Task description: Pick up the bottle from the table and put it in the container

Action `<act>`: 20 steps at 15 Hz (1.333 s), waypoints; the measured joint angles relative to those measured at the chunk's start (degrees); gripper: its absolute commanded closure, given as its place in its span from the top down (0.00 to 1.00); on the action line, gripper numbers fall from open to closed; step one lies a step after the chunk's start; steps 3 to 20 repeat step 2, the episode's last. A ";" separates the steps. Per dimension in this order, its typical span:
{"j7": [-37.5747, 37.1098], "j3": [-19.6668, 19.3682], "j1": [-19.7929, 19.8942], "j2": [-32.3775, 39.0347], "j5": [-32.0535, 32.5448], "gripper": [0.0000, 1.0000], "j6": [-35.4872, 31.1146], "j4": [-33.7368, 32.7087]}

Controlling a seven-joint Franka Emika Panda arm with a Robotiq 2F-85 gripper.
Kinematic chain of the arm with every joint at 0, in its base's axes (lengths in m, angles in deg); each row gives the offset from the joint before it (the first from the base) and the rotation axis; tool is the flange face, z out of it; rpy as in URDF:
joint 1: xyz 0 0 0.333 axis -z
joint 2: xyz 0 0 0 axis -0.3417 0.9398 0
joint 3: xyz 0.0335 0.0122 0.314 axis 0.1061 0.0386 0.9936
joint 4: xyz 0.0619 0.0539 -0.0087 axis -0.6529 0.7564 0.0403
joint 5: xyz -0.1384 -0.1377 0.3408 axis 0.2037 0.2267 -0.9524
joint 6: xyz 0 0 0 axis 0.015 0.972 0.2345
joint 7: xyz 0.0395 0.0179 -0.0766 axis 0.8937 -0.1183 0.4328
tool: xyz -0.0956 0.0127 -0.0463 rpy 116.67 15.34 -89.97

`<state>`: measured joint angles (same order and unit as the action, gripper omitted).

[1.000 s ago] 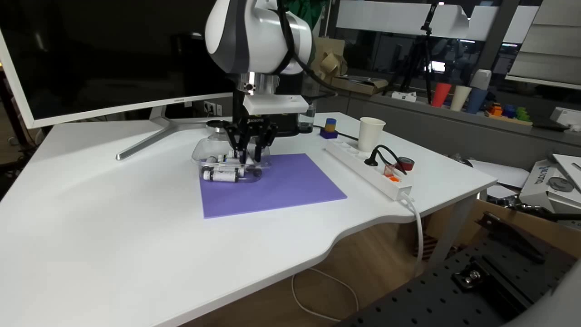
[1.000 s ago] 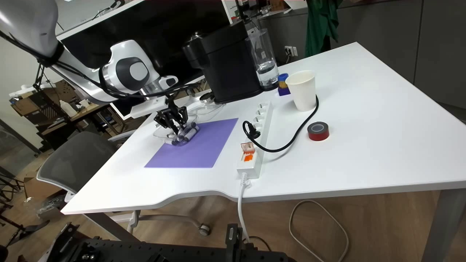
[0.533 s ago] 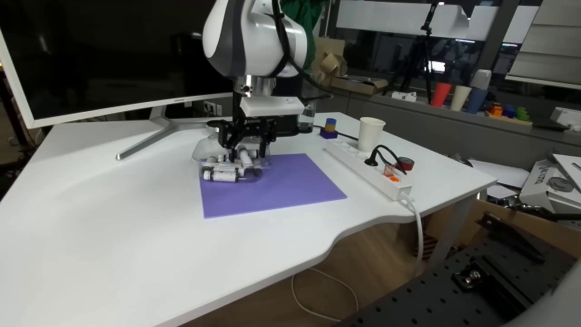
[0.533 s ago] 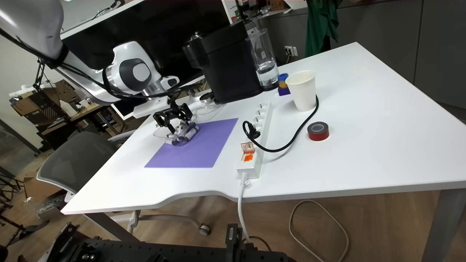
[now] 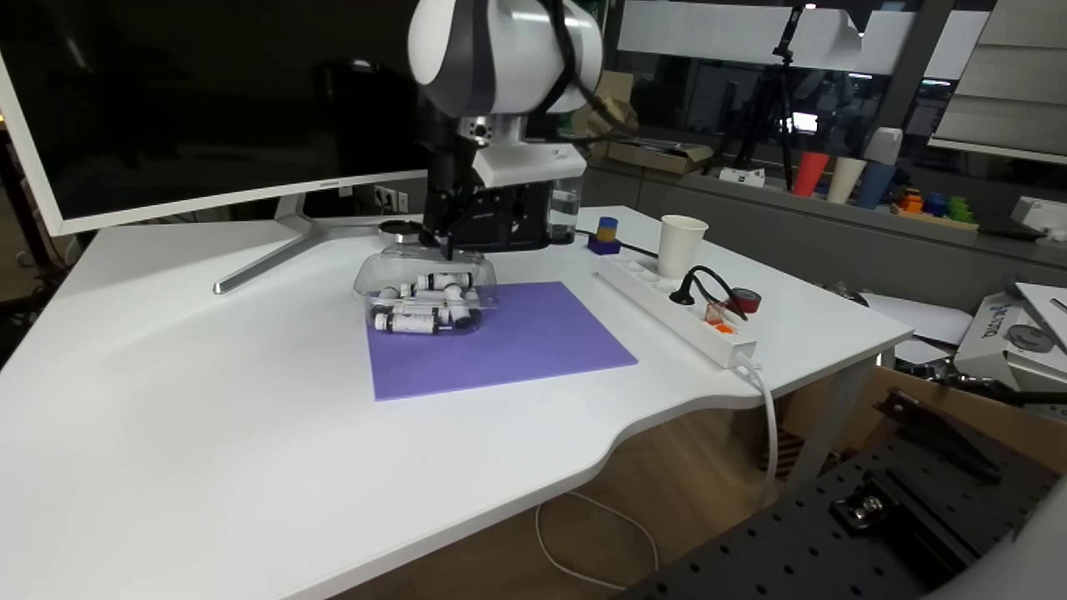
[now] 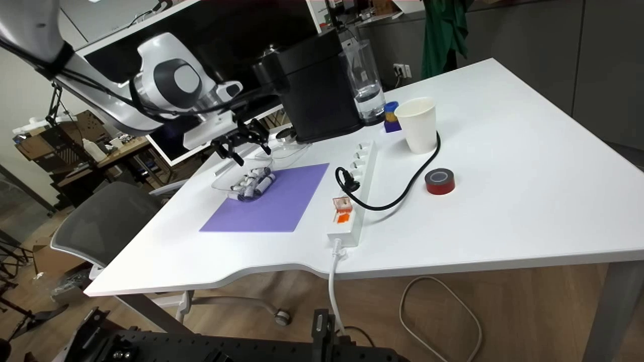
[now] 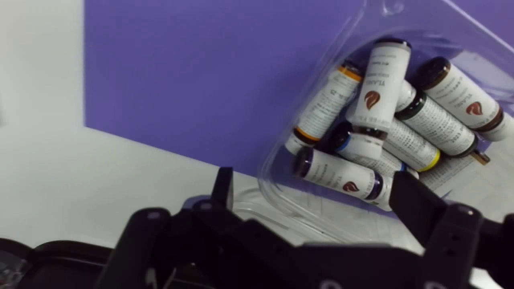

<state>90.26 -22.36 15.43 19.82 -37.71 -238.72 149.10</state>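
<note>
The container (image 5: 363, 292) is a transparent plastic tray on the purple mat, seen in both exterior views. Several small dark bottles with white labels and white caps lie heaped inside it. On top of that heap rests a bottle (image 7: 381, 86) with a red drop mark, in the wrist view. Another bottle (image 7: 341, 176) lies along the container's near wall. My gripper (image 6: 253, 155) hovers above the container, its fingers wide apart and nothing held between them. In the wrist view one finger (image 7: 413, 200) overlaps the picture of a bottle's cap. No bottle shows outside the container.
The purple mat (image 5: 517, 350) lies under the container. Behind stand a black box-shaped machine (image 6: 322, 90), a glass vessel (image 6: 370, 98) and the monitor's metal foot (image 5: 267, 258). A white power strip (image 5: 667, 304), a paper cup (image 6: 417, 123) and a tape roll (image 6: 439, 182) are to the side.
Down in the container, my gripper's fingers first stood close together at a pale bottle. They spread apart and let it go there. The gripper has since risen above the heap.
</note>
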 measured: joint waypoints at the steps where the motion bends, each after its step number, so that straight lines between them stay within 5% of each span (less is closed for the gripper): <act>1: 0.58 -0.21 0.51 -2.64 0.40 1.00 1.20 1.66; 20: 0.98 -0.28 0.93 -4.79 0.63 1.00 1.99 3.08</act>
